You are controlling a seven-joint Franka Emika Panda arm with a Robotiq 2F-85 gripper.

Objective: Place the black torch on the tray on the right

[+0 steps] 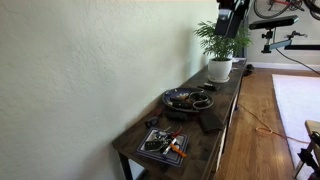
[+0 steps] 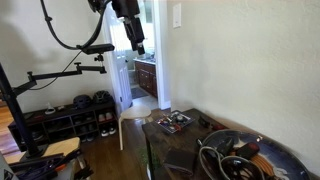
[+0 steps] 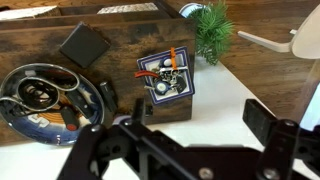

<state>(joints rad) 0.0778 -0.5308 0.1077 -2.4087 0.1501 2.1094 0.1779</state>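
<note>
The round dark tray with a shiny rim lies mid-table and holds cables and dark items; it also shows in the other exterior view and in the wrist view. I cannot pick out the black torch for certain; small dark items lie in the square tray with orange pieces. My gripper is open and empty. It hangs high above the table, far from both trays, in both exterior views.
The long dark wooden table stands against a wall. A plant in a white pot is at one end, the square tray at the other. A flat black square lies between the trays.
</note>
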